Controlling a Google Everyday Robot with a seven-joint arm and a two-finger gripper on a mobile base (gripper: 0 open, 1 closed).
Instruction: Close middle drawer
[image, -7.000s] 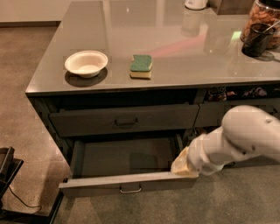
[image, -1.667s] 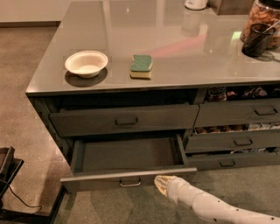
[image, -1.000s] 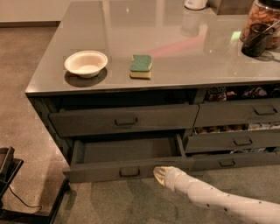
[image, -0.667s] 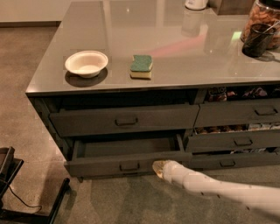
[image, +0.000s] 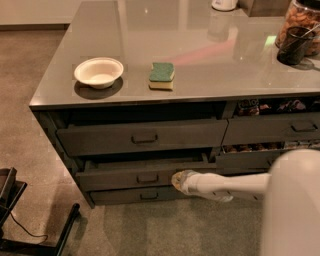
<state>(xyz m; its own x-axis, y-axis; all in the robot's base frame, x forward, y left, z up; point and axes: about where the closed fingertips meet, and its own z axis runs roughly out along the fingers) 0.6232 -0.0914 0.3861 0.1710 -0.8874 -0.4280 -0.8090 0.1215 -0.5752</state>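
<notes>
My gripper (image: 181, 181) presses its pale tip against the front of the middle drawer (image: 120, 176), just right of the small metal loop pull (image: 147, 178). I cannot tell whether it is spread or pressed together. My white arm (image: 235, 185) reaches in low from the right.

The drawer sits in the left bank of the cabinet, under the taller-fronted upper drawer (image: 145, 136) and above a low bottom drawer (image: 135, 196). By my reading the job is nearly done. Only a thin dark strip of the inside shows above the flat front, which seems to stand a little proud of the cabinet face, though the shadow there makes that hard to judge. A short last push looks to be all that remains.

The drawer front is matte dark-grey, low and plain, with square edges. The drawers above and below share that finish, and narrower grey drawers (image: 272, 131) fill the right bank.

On the smooth, glossy grey countertop (image: 200, 65) a shallow white bowl (image: 98, 72) stands near the front edge. Near it lies a block-shaped sponge (image: 162, 76), green on top and yellow below. A dark cup (image: 294, 45) stands at the far right in front of a clear jar (image: 300, 20). The floor (image: 150, 225) is speckled brown.
</notes>
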